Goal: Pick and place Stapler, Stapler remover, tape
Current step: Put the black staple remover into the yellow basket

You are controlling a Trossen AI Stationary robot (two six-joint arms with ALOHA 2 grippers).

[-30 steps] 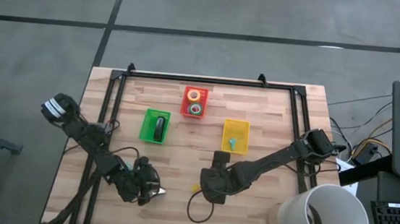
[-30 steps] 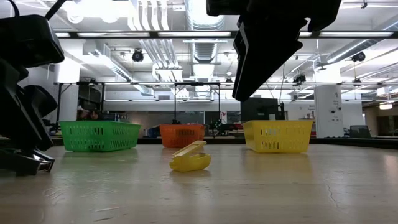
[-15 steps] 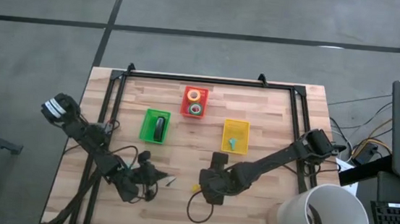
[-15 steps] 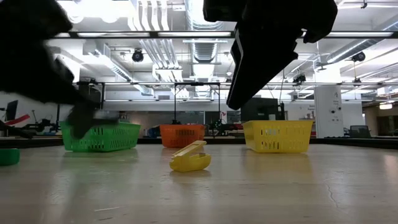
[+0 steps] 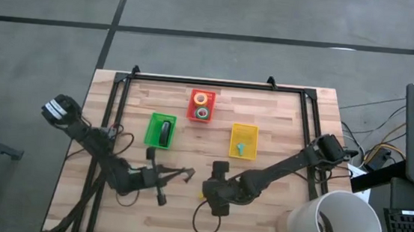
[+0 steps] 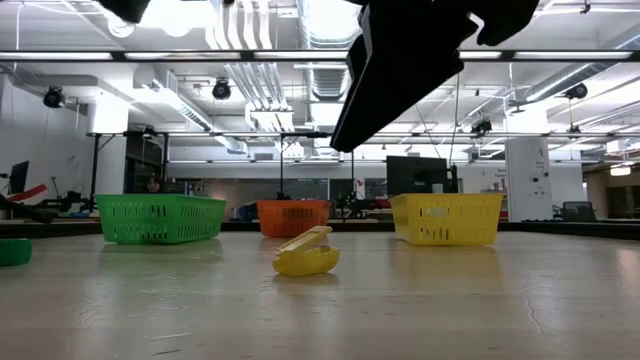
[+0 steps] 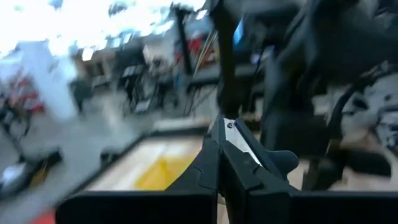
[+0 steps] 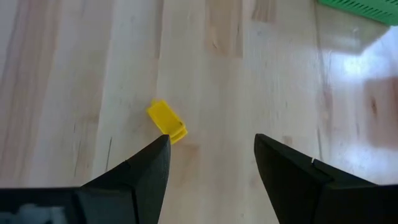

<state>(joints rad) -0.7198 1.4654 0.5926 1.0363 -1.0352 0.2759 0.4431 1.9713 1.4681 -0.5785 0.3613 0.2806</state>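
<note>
The stapler (image 5: 164, 132), a small black oblong bar, lies lengthwise inside the green basket (image 5: 151, 140). The tape rolls sit in the red basket (image 5: 191, 112) just beyond it: an orange-yellow ring (image 5: 200, 98) at the far end and a green ring (image 5: 202, 114) at the near end, each with a pale centre hole. A small yellow staple remover (image 6: 305, 256) lies on the bare surface (image 5: 281, 122) well on the near side of the green basket, its upper arm tilted up

place: lab/workshop | cues: exposed ceiling ducts (image 6: 320, 85), strip lights (image 6: 300, 55), concrete floor (image 5: 216, 12), workbenches behind
</note>
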